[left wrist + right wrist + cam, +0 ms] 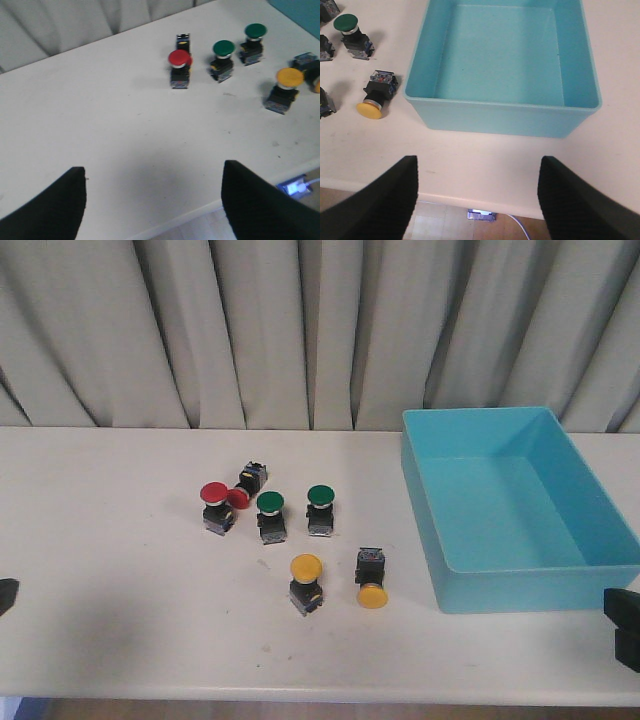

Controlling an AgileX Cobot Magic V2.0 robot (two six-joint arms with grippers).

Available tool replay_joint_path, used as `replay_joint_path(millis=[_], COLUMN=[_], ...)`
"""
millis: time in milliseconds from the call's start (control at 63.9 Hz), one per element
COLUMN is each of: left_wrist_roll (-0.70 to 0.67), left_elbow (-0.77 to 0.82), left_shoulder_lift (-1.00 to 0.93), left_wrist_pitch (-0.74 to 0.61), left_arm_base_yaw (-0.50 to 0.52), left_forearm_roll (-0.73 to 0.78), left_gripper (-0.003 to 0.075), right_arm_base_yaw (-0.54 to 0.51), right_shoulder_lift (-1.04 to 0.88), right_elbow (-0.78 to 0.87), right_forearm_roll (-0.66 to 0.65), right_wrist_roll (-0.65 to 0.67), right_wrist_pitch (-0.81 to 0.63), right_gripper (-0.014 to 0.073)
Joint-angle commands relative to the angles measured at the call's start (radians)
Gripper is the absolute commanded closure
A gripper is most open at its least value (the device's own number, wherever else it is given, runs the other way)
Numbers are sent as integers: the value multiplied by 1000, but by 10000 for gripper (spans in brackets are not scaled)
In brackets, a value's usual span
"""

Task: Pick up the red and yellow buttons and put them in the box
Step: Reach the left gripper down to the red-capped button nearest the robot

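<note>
Item: push-button switches, domed caps on black blocky bodies, grouped at table centre.
- Upright red-capped button (pixel 215 506), at 9 o'clock of the group.
- Second red-capped button (pixel 245 486), tipped on its side, touching the first at its 1 o'clock.
- Upright yellow-capped button (pixel 306 582), at 6 o'clock.
- Yellow-capped button lying on its side (pixel 371 578), cap toward the near edge, just beside the upright one at its 3 o'clock.
- Two green-capped switches, upright: one (pixel 270 516) central, one (pixel 320 509) at its 3 o'clock.

Large rectangular turquoise plastic box (pixel 470 594): at 3 o'clock of the group, nothing inside.

White table (pixel 110 570): bears all items.

Left gripper (pixel 152 197): fingers spread wide, empty, near the front edge at 7 o'clock.

Right gripper (pixel 477 192): fingers spread wide, empty, just before the box's near wall.
</note>
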Motion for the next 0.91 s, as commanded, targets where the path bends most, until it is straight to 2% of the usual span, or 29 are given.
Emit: replay_joint_path(millis=[0,156,438,610,892], left_wrist_roll=[65,148,213,213,182], left_elbow=[-77,-139,-262,-349,-485], left_shoulder_lift=[82,220,519,691,863], left_wrist_pitch=[-47,-47,-51,-58,-57], left_arm_base_yaw=[-76,-186,-305,-350,-350], left_forearm_roll=[-44,-71,-71,-71,-65], left_gripper=[182,182,182,182,182], right_arm_base_yaw=[-1,-1,-1,-1,-1], right_shoulder_lift=[5,5,5,5,5], right_elbow=[-33,-33,-33,-33,-33], right_forearm_roll=[0,0,4,4,5], right_wrist_roll=[-7,-7,-7,-7,-7], right_wrist_pitch=[-59,-59,-59,-59,-59], right_gripper=[120,132,137,137,137])
